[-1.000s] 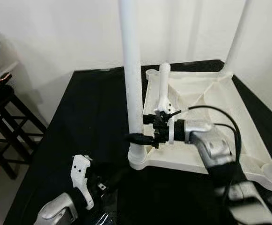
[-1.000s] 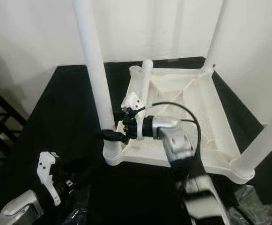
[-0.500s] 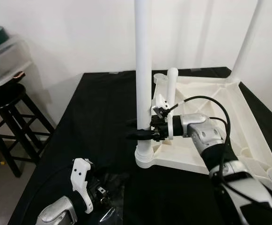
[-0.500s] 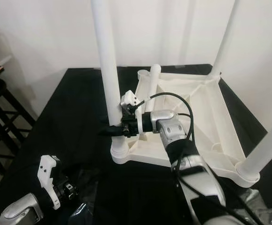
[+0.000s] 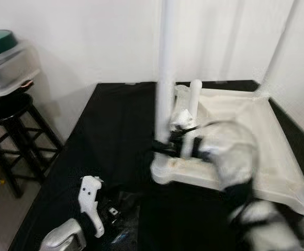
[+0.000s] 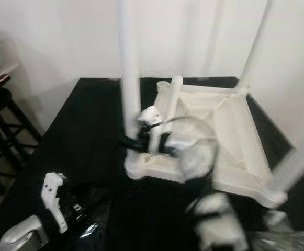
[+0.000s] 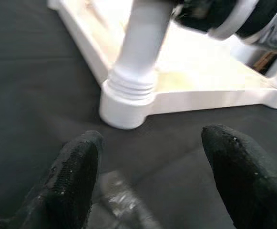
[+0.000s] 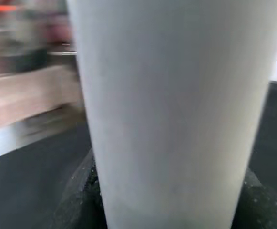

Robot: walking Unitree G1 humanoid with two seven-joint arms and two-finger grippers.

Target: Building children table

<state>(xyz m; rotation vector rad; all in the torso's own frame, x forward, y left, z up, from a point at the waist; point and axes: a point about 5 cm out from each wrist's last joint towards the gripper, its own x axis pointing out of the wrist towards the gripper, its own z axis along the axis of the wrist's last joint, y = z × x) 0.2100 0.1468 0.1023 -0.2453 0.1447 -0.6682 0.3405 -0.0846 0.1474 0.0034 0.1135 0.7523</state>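
Right gripper (image 5: 165, 147): jaws closed around the near-left leg (image 5: 165, 78) of the white children's table (image 5: 256, 136), low on the leg, just above its socket. In the right wrist view the leg (image 8: 171, 109) stands between the two black fingers (image 8: 78, 200), one at each side, touching it. The arm behind it is blurred.

Left gripper (image 7: 150, 176): jaws wide apart, holding nothing, hovering over the black worktop (image 5: 110, 136) at about 7 o'clock of the table's near-left corner. Its fingertips (image 7: 76, 167) point toward the leg socket (image 7: 126, 102), apart from it.

Children's table: white plastic, lying upside down on the worktop, at about 2 o'clock of the left gripper. Near-left leg upright in its corner socket; far-right leg (image 5: 280, 47) upright at 1 o'clock; a loose white leg lies along the left edge, its end near the far-left corner.

Dark stool (image 5: 8, 130): on the floor at 9 o'clock of the worktop, a grey container (image 5: 8, 65) above it.

Writing, brands, labels: none legible.
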